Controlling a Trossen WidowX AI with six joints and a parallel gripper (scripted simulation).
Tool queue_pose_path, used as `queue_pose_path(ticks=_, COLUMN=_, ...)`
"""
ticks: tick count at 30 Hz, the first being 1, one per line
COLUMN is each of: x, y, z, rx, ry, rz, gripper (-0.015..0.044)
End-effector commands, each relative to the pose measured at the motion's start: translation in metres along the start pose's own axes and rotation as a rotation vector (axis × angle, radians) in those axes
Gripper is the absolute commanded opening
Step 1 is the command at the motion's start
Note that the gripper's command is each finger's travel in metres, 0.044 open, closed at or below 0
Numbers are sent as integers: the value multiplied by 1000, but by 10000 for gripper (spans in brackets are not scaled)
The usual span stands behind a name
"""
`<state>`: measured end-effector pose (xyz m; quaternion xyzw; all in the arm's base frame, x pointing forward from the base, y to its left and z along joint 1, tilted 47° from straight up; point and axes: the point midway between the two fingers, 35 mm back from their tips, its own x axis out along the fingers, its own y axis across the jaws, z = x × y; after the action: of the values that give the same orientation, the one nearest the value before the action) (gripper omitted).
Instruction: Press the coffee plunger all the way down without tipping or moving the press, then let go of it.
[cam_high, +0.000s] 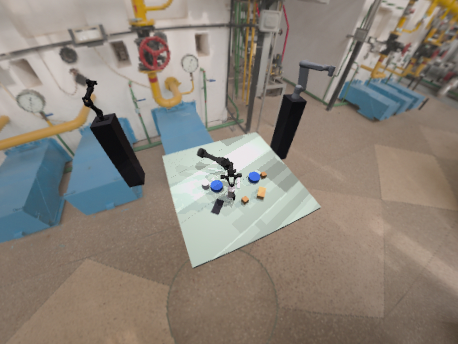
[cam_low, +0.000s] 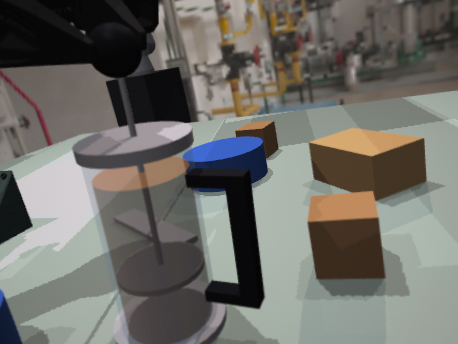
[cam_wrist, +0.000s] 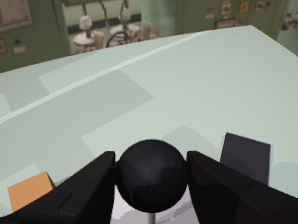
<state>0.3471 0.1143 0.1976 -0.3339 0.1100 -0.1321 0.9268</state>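
The coffee press (cam_high: 231, 190) stands on the table, its clear body under a round grey lid (cam_low: 112, 143) and its black handle (cam_low: 243, 240) toward the blocks. It looks upright; its base is partly cut off. The plunger's filter disc (cam_low: 161, 268) is in the lower part of the body, a gap above the bottom. A short length of rod (cam_low: 129, 107) shows between lid and knob. My gripper (cam_wrist: 151, 161) is shut on the round black plunger knob (cam_low: 112, 56), one finger on each side, above the lid. The fingertips are hard to make out in the top and exterior views.
Blue discs (cam_high: 216, 185) (cam_high: 254, 177) lie on both sides of the press. Orange-brown blocks (cam_high: 245, 200) (cam_high: 261, 193) (cam_low: 346, 250) (cam_wrist: 31, 192) stand on the handle side. A dark flat slab (cam_high: 217, 206) (cam_wrist: 245, 157) and a small pale cylinder (cam_high: 205, 185) lie nearby.
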Motion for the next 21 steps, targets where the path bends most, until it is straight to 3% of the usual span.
queue_pose_path(ticks=1, x=9, y=-1, z=-22, rx=-50, ry=53, rz=-18, gripper=123)
queue_pose_path(ticks=21, x=12, y=2, z=-19, rx=-49, ry=53, rz=-19, gripper=123)
